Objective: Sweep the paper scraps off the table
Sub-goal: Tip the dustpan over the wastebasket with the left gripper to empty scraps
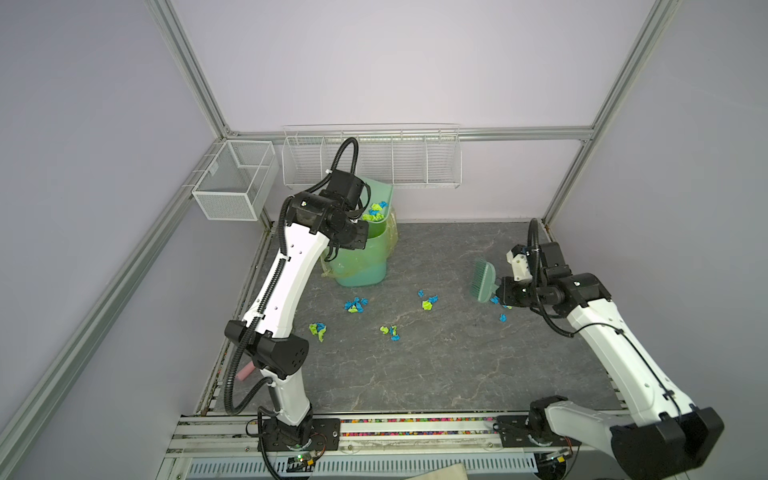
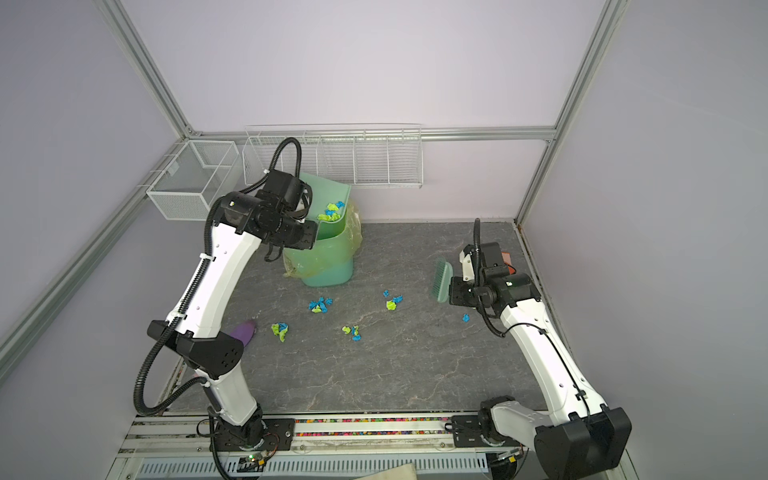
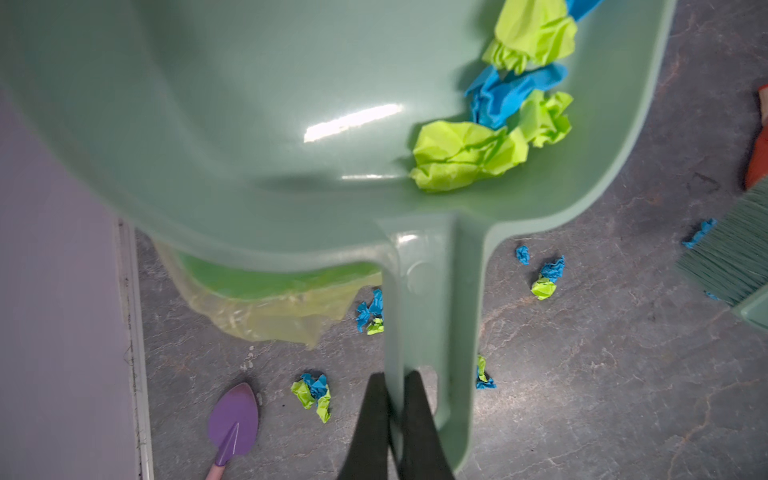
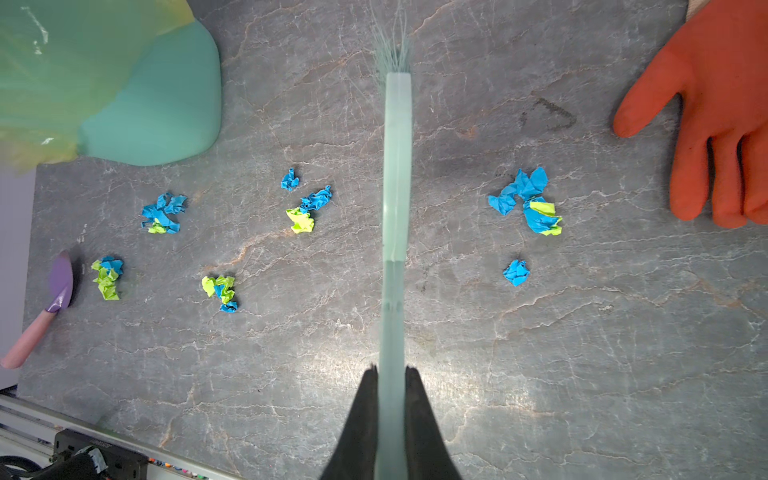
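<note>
L hand (image 3: pixel 392 376) grips dustpan (image 3: pixel 249 124) by its handle. Pan's long axis runs straight out from hand, tipped above bin (image 1: pixel 361 266), with some paper scraps (image 3: pixel 469 153) vs one side wall. R hand (image 4: pixel 392 370) clamps brush (image 4: pixel 397 166), bristles pointing away from hand, well off bin. Other scraps strewn on tabletop (image 1: pixel 415 365) from bin's front toward brush. R hand's nearer most.

No readable text, brand, number or sign anywhere.
- Pale print on black box (image 4: pixel 97 446) at front edge of table (image 4: pixel 457 332): too blurred to read.
- Small white tag (image 1: pixel 214 168) on mesh basket (image 1: pixel 232 189) beyond rear left corner: no lettering discernible.
- Dark outline mark (image 4: pixel 548 113) on table near right edge: roughly triangular, not clearly letter or sign.
</note>
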